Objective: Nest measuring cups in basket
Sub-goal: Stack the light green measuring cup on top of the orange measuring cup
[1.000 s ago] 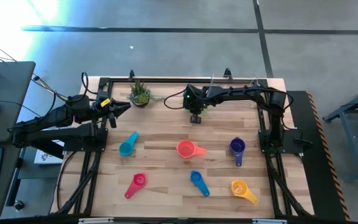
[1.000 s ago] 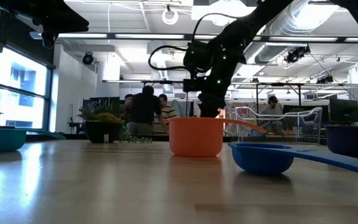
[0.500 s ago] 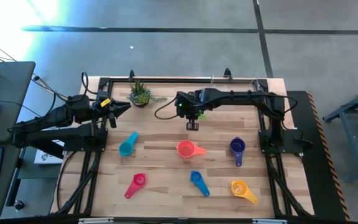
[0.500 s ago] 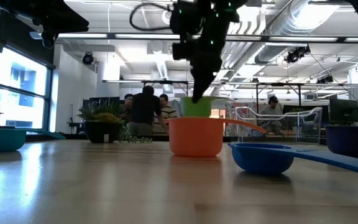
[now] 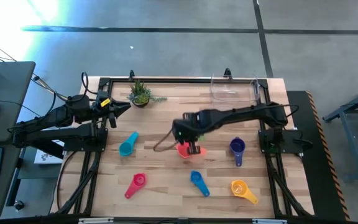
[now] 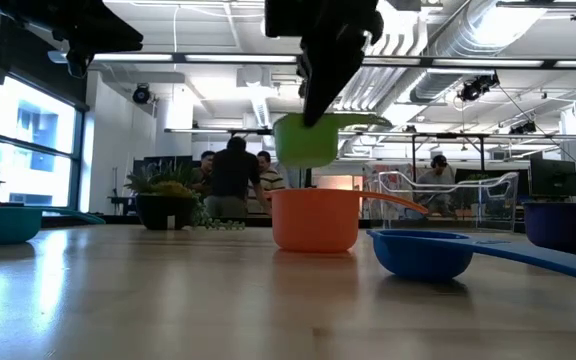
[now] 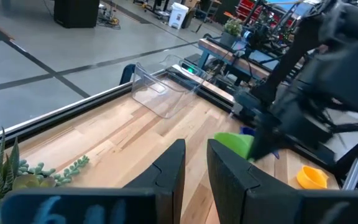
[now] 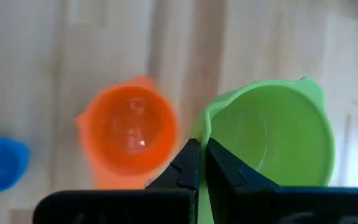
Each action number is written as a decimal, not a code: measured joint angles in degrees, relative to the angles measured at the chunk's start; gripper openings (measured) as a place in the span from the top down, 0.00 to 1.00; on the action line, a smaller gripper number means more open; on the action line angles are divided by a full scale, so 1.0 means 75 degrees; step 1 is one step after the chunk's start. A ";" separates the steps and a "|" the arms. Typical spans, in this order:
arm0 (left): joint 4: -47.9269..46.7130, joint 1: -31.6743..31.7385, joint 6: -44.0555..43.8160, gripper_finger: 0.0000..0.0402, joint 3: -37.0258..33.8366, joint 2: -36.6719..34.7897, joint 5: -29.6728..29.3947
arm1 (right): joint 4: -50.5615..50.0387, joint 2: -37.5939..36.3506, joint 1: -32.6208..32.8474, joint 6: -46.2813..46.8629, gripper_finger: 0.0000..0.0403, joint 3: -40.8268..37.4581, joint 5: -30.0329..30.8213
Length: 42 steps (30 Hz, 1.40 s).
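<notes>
Right arm stretched over the counter's middle, left arm parked at the left edge.

The right arm reaches from its base on the right side across toward the centre, wrist bent down, its end effector (image 5: 190, 147) hanging above the counter with both dark fingers (image 8: 190, 163) pressed together on the rim of the green cup (image 8: 272, 134). The left arm lies folded low along the left side, its end effector (image 5: 118, 108) pointing inward, its two fingers (image 7: 169, 168) parallel with a narrow gap between them, holding nothing.
</notes>
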 joint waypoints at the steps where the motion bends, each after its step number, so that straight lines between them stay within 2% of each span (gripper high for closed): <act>1: 0.0000 0.0000 0.0002 0.86 0.0000 0.0000 0.0002 | 0.0007 0.0000 0.0134 -0.0002 1.00 0.0000 0.0012; 14: 0.0002 0.0000 -0.0322 0.86 0.0000 -0.0001 0.0048 | 0.0050 0.0000 0.1236 -0.0290 1.00 -0.0004 0.0269; 20: 0.0016 -0.0003 -0.0454 0.86 0.0000 -0.0001 0.0823 | 0.0167 -0.0003 0.1514 -0.0196 1.00 -0.0322 0.0598; 33: 0.0016 -0.0003 -0.0600 0.86 0.0000 -0.0001 0.0950 | 0.0874 0.0000 0.1723 -0.0350 1.00 -0.0591 0.0891; 42: 0.0016 -0.0003 -0.0597 0.86 0.0002 -0.0001 0.0950 | 0.1195 0.0000 0.1700 -0.0207 1.00 -0.1349 0.0785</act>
